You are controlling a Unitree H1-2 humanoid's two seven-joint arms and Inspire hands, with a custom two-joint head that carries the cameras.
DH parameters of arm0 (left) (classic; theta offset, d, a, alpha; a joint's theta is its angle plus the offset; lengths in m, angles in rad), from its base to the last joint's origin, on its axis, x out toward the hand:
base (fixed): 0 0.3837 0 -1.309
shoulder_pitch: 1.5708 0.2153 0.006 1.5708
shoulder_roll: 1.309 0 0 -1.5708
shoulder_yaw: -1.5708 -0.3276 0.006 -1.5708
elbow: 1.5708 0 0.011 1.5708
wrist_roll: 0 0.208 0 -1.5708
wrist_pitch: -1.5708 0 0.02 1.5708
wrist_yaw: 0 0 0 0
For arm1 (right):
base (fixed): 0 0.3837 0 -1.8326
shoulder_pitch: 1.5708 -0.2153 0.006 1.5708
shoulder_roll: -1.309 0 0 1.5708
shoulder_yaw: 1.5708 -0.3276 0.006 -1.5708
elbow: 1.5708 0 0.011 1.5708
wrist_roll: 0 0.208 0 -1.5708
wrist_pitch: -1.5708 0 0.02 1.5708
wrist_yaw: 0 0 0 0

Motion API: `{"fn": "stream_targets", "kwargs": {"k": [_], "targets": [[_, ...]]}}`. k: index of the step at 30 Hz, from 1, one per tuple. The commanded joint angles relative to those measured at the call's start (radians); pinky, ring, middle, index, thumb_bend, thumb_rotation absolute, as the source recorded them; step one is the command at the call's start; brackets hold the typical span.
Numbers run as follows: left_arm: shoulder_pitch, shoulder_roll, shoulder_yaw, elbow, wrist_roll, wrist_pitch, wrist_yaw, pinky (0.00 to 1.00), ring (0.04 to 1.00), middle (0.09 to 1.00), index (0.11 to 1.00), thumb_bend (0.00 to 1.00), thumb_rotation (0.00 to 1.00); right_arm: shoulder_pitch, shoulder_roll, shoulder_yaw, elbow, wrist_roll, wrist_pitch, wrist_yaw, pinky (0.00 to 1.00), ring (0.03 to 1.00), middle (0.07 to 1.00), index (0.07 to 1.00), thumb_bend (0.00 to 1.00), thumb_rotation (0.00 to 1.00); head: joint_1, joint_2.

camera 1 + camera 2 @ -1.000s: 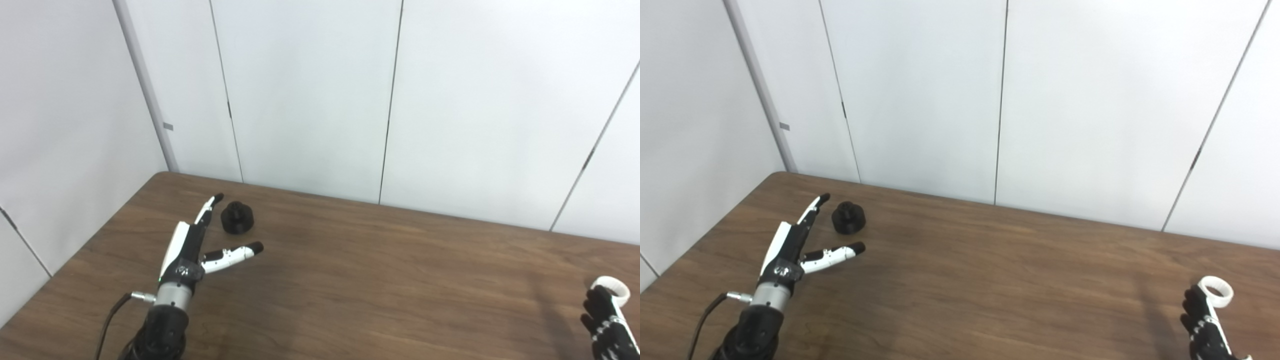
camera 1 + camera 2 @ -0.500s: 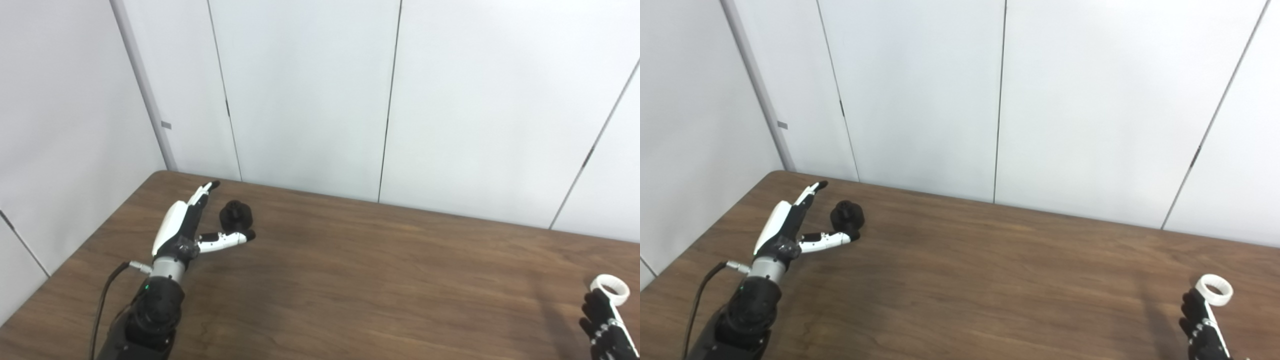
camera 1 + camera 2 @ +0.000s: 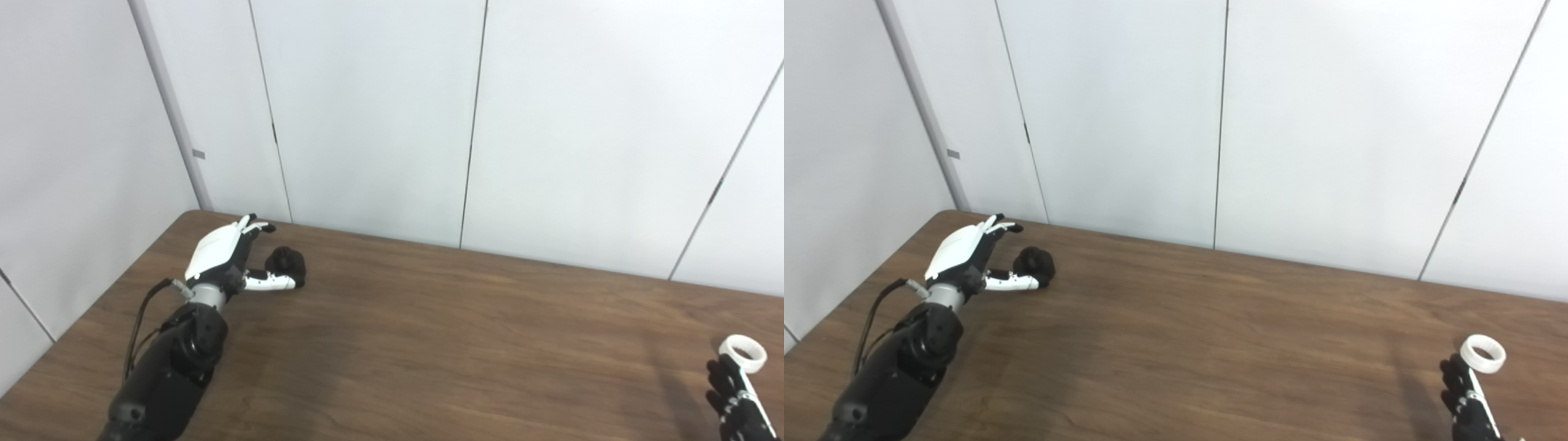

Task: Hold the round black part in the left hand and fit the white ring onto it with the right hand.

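The round black part (image 3: 286,262) sits on the brown table (image 3: 429,331) near its far left corner. My left hand (image 3: 229,257) is open around it: the fingers (image 3: 252,226) reach past its left side and the thumb (image 3: 272,282) lies along its near side, touching or nearly so. The white ring (image 3: 1482,353) shows at the table's right side, right at the fingertips of my right hand (image 3: 1465,395). That hand is cut off by the picture's lower edge, but its fingers at the ring are in view.
White wall panels (image 3: 380,122) rise close behind the table's far edge and along its left side. A black cable (image 3: 144,312) hangs from my left wrist.
My left hand has reached forward to the black part, its fingers curling beyond the part and its thumb coming up against it. The camera has shifted slightly. My right hand and the ring have barely moved.
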Motion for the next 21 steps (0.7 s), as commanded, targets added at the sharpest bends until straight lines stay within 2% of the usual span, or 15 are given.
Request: {"fn": "stream_targets", "kwargs": {"k": [1, 10, 21], "targets": [[-0.075, 0.040, -0.004, 0.009, 0.031, -0.018, 0.028, 1.00, 1.000, 1.000, 0.840, 1.00, 0.42, 0.054, 0.019, 0.009, 0.043, 0.010, -0.006, -0.003, 1.00, 1.000, 0.972, 0.994, 0.60, 0.97, 0.000, 0.002], [-0.164, 0.053, -0.054, 0.140, 0.045, -0.004, 0.006, 1.00, 1.000, 1.000, 0.851, 1.00, 0.44, 0.062, 0.021, 0.010, 0.033, 0.001, 0.000, -0.010, 1.00, 1.000, 0.969, 0.988, 0.61, 0.97, -0.010, 0.006], [-0.227, 0.052, -0.101, 0.254, 0.039, -0.008, -0.002, 1.00, 1.000, 1.000, 0.856, 1.00, 0.45, 0.069, 0.025, 0.012, 0.029, -0.010, 0.004, -0.018, 1.00, 0.985, 0.957, 0.977, 0.63, 0.94, -0.022, 0.006]]}}
